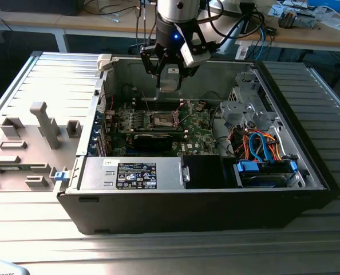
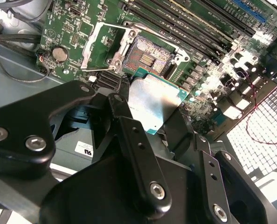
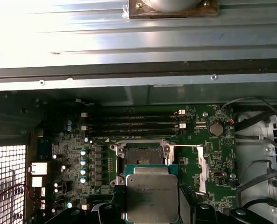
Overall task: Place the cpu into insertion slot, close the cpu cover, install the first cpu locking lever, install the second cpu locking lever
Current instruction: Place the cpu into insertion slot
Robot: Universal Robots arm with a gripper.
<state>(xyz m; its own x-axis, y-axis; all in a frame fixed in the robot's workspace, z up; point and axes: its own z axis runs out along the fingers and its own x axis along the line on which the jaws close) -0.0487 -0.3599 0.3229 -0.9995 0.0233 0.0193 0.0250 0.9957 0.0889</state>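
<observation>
Exterior view, top centre: gripper (image 1: 169,73) pinches 1 cpu (image 2: 155,100) above slot (image 2: 148,56); cover (image 2: 103,46) flipped aside, 4 RAM slots (image 3: 143,123) adjacent, 1 PSU box (image 1: 135,175) lower centre.

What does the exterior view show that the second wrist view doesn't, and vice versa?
The exterior view adds the whole open case, the labelled power-supply box, blue and orange cables, and a grey fixture tray on the exterior view's left. The second wrist view adds close detail: the cpu cover swung open beside the insertion slot, a coin cell and the memory slots. Both share the gripper holding the cpu above the green board.
</observation>
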